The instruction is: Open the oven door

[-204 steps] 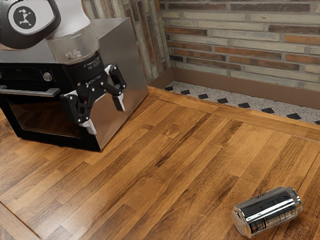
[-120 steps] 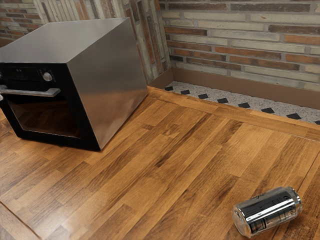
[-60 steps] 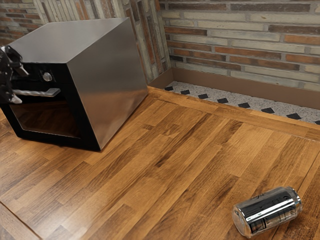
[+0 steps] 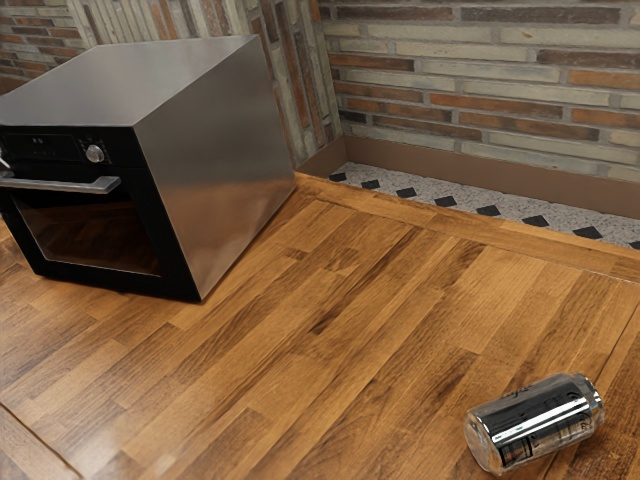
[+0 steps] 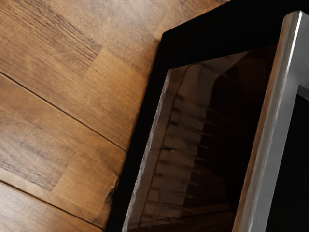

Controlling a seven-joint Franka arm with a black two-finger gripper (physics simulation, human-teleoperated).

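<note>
At the far left edge of the exterior view, a small pale tip of my gripper (image 4: 4, 161) is visible just above the oven handle (image 4: 70, 185); the rest of it lies outside the picture. The oven door (image 4: 180, 272) is shut, its dark glass flush with the front frame. Seen from my hand, the metal handle (image 5: 273, 130) runs steeply along one side, close to the camera, with the door's glass (image 5: 212, 140) beyond it. No contact between gripper and handle can be made out.
A silver can (image 4: 535, 422) lies on its side at the exterior view's lower right, far from the oven. The oven's steel body (image 4: 215, 150) stands on the wooden table (image 4: 330, 340), near a brick wall (image 4: 480, 90). A knob (image 4: 95, 153) sits above the handle.
My gripper went from beside the oven's near front corner to beyond the exterior view's left edge, reappeared by the handle, then shifted left until barely a tip shows. Door and can have stayed put.
</note>
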